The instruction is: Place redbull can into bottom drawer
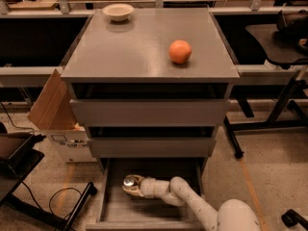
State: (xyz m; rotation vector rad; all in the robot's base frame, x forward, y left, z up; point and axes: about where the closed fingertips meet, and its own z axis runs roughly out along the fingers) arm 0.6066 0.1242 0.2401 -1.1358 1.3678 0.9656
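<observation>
Floor: pale speckled floor (269, 177), hard and smooth-looking, lay around the furniture, with a thin black cable (57, 196) looped on it at the left.
Cabinet: a boxy grey cabinet (144, 57) with a flat matte top stood in the middle, its three drawers stacked one under another.
On top: a small round white bowl (118, 11) sat near the back left corner; a round orange fruit (180, 51) with a dull skin sat towards the right, well apart from the bowl.
Upper drawers: the top drawer (149, 112) and the middle drawer (151, 147) showed plain flat grey fronts with no handles, each with a dark gap above it.
Bottom drawer: the bottom drawer (113, 211), a wide shallow grey tray, stood pulled out towards me, its flat floor in view.
Can: the slim metal redbull can (129, 181) was inside that tray, left of centre, its round silvery top shining and tipped towards the left.
Gripper: my gripper (132, 189) was down in the bottom drawer, its pale fingers closed around the can's body just below the rim.
Arm: my smooth white rounded arm (192, 203) reached in from the lower right, over the drawer's front edge.
Beside: a brown cardboard box (50, 107) with an open flap leaned by the cabinet's left side.
</observation>
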